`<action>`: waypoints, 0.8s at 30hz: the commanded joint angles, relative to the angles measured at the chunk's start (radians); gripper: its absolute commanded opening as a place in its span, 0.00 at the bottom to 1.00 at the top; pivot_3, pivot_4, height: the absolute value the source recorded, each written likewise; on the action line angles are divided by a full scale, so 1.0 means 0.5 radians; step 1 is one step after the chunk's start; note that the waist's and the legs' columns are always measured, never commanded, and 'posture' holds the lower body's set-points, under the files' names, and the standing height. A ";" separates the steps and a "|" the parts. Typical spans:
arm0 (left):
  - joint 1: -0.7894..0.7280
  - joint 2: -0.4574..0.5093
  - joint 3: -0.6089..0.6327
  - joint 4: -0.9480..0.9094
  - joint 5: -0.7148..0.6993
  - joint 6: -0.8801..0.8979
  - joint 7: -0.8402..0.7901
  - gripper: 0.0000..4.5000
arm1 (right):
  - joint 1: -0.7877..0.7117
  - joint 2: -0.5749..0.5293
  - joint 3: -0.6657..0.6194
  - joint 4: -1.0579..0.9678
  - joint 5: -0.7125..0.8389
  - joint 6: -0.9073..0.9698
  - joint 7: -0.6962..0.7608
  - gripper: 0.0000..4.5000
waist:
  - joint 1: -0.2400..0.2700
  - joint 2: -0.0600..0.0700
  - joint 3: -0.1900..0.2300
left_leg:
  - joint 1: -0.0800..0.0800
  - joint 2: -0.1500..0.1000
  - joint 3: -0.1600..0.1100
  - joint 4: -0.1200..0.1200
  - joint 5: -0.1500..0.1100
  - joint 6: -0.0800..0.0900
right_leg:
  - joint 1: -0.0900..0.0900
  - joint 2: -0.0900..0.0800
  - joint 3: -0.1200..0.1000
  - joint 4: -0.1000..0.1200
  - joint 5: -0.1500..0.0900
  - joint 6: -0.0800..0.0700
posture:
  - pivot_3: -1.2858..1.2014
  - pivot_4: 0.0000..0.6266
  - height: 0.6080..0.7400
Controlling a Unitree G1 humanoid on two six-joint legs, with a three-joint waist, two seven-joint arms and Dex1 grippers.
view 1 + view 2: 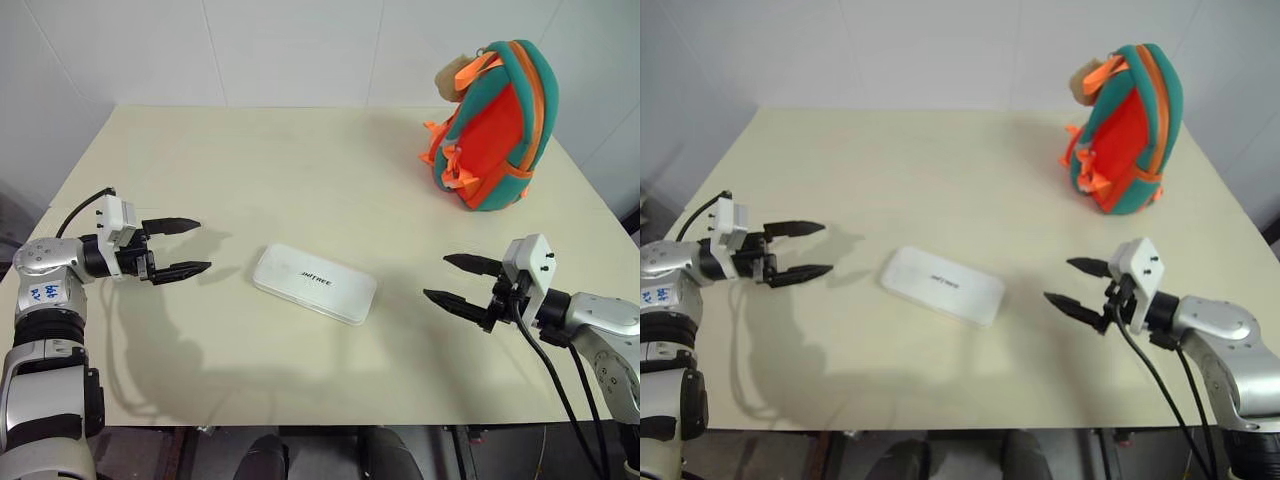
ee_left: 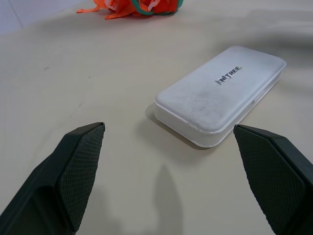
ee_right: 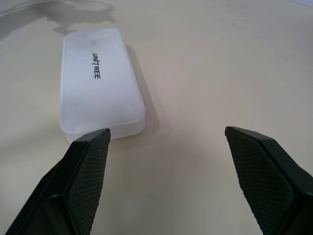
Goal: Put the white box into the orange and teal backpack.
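Beige table (image 1: 300, 180); one white box (image 1: 314, 284); one backpack (image 1: 495, 125)

Head stereo pair looks forward and down over your table (image 1: 300, 160) from above, both eyes sharing the whole tabletop. Each wrist cam sits low, looking nearly level along its fingers, close on the white box (image 2: 220, 93); both share that box from opposite ends.

Silver-grey metal arms, white wrist camera blocks with small screws, black cables looping off both wrists. Black textured two-finger grippers: left gripper (image 1: 183, 246), right gripper (image 1: 452, 281). Blue-marked sticker on left forearm.
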 commanded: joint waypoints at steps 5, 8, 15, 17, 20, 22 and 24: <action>0.054 0.036 0.062 -0.080 -0.037 -0.009 -0.010 1.00 | 0.003 0.087 -0.024 -0.158 0.062 0.012 -0.099 1.00 | -0.003 0.000 0.000 | 0.000 0.001 0.000 0.000 0.000 0.000 | 0.000 0.001 0.000 0.001 0.000 0.000 | 0.52 0.24 1.00; 0.050 0.012 0.054 -0.110 -0.039 0.021 -0.003 1.00 | 0.027 0.076 -0.033 -0.172 0.059 0.012 -0.092 1.00 | -0.001 0.000 0.000 | 0.000 0.001 0.000 0.000 0.000 0.000 | 0.000 0.001 0.000 0.000 0.000 0.000 | 0.52 0.24 1.00; -0.059 -0.005 0.036 0.034 0.028 -0.052 0.052 1.00 | 0.044 0.067 0.006 -0.236 0.010 0.077 -0.195 1.00 | 0.003 0.000 0.000 | 0.000 0.000 0.000 0.001 0.000 0.000 | 0.000 0.001 0.000 0.001 0.000 0.000 | 0.52 0.24 1.00; -0.064 0.001 0.039 0.066 0.035 -0.069 0.058 1.00 | 0.034 0.077 0.053 -0.241 -0.017 0.101 -0.225 1.00 | -0.001 0.000 0.000 | 0.001 0.001 0.000 0.000 0.000 0.000 | 0.000 0.001 0.000 0.001 0.000 0.000 | 0.52 0.24 1.00; -0.071 -0.039 0.069 0.091 0.024 -0.085 0.149 0.96 | -0.008 0.089 0.115 -0.191 -0.050 0.120 -0.248 1.00 | -0.004 0.000 0.000 | 0.001 0.001 0.000 0.000 0.000 0.000 | 0.000 0.001 0.000 0.001 0.000 0.000 | 0.52 0.24 1.00; -0.061 -0.064 0.064 0.073 0.005 -0.044 0.110 0.87 | -0.031 0.081 0.129 -0.176 -0.056 0.152 -0.268 0.96 | -0.001 0.000 0.000 | 0.000 0.001 0.000 0.000 0.000 0.000 | 0.000 0.001 0.000 0.001 0.000 0.000 | 0.52 0.24 1.00; -0.068 -0.086 0.049 0.089 0.015 -0.051 0.090 0.74 | -0.033 0.091 0.148 -0.153 -0.081 0.127 -0.266 0.85 | 0.000 0.000 0.000 | 0.000 0.001 0.000 0.000 0.000 0.000 | 0.000 0.001 0.000 0.000 0.000 0.000 | 0.52 0.24 1.00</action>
